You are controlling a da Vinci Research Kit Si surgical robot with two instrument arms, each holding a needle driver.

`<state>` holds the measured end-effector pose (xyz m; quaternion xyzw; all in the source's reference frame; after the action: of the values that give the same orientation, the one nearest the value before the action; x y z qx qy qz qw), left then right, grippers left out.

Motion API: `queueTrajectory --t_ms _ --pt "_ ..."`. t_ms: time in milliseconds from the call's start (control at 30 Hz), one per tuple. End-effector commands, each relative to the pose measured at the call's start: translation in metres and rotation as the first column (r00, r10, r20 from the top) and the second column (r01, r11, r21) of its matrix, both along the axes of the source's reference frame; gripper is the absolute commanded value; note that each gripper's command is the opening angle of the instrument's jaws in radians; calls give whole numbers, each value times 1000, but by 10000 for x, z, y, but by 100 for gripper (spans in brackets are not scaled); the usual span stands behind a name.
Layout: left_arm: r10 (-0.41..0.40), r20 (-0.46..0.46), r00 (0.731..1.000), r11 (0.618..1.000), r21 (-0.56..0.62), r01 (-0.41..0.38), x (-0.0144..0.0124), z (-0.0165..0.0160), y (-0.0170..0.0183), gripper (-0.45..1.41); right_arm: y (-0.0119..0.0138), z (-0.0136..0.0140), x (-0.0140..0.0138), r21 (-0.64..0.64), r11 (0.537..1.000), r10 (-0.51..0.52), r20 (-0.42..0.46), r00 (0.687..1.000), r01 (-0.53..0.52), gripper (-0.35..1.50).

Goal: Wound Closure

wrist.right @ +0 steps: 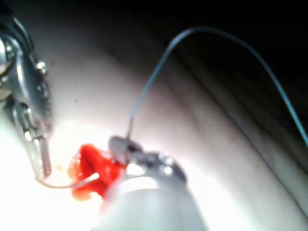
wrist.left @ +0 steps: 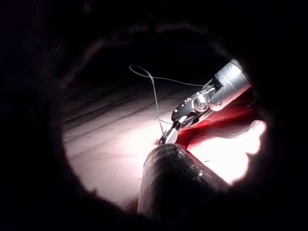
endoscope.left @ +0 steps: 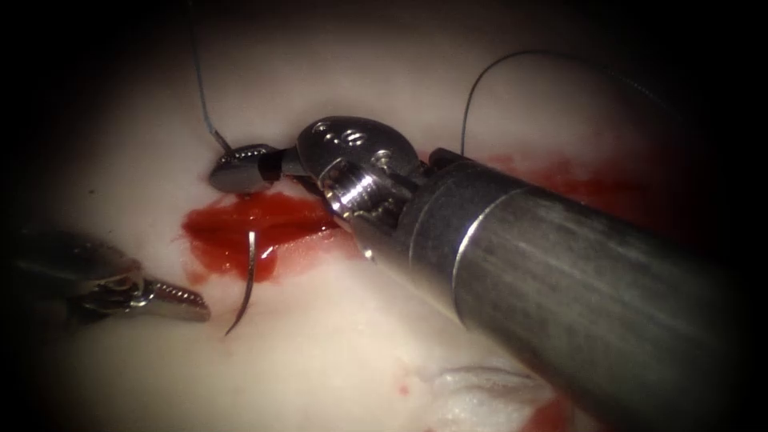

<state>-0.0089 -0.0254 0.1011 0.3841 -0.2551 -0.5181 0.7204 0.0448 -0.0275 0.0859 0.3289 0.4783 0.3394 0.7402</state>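
The cut (endoscope.left: 240, 232) in the pale tissue (endoscope.left: 360, 336) is red and wet. My right tool (endoscope.left: 240, 170) comes in from the right, its jaws shut on the needle's tail end at the cut's far edge, where the thread (endoscope.left: 204, 104) joins. The curved needle (endoscope.left: 250, 272) passes under the edge, shows again inside the cut and ends in a free point (endoscope.left: 229, 331) over the near tissue. My left tool (endoscope.left: 182, 299) lies low on the left, open and empty, a short gap from that point. The right wrist view shows the needle (wrist.right: 62, 185) and right jaws (wrist.right: 120, 144).
A second length of thread (endoscope.left: 480, 76) arches up behind the right tool's wrist (endoscope.left: 360, 164). Red fluid (endoscope.left: 576, 180) stains the tissue along the cut to the right. White gauze (endoscope.left: 480, 396) lies at the near edge. The thick right shaft (endoscope.left: 576, 296) crosses the lower right.
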Motion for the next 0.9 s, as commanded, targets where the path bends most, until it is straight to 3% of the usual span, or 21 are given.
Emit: queueTrajectory --t_ms 33,67,100,300,400,533,667,900 --pt "-61 45 997 996 63 59 -2 -6 18 -23 11 0 9 -5 1000 2 -3 1000 -2 -35" --pt "-89 63 994 992 96 83 -1 -7 20 -43 11 0 9 -5 1000 2 -3 1000 -2 -35" --pt "-135 101 986 983 138 120 1 -6 23 -45 11 1 9 -5 1000 2 0 1000 -2 -35" --pt "-286 142 948 935 260 243 -4 -3 27 -45 11 3 10 -7 1000 7 -13 1000 -7 -35" --pt "-359 180 916 903 314 292 -21 2 25 -45 12 3 11 -7 1000 10 -18 1000 -10 -35" --pt "-384 174 907 893 319 316 -37 10 27 -45 12 2 11 -7 1000 10 -21 1000 -11 -35" --pt "-398 182 899 890 314 331 -43 15 31 -18 12 2 11 -7 1000 10 -22 1000 -10 -35" --pt "-423 200 884 882 315 351 -39 16 36 5 12 3 11 -7 1000 9 -22 1000 -9 -35"
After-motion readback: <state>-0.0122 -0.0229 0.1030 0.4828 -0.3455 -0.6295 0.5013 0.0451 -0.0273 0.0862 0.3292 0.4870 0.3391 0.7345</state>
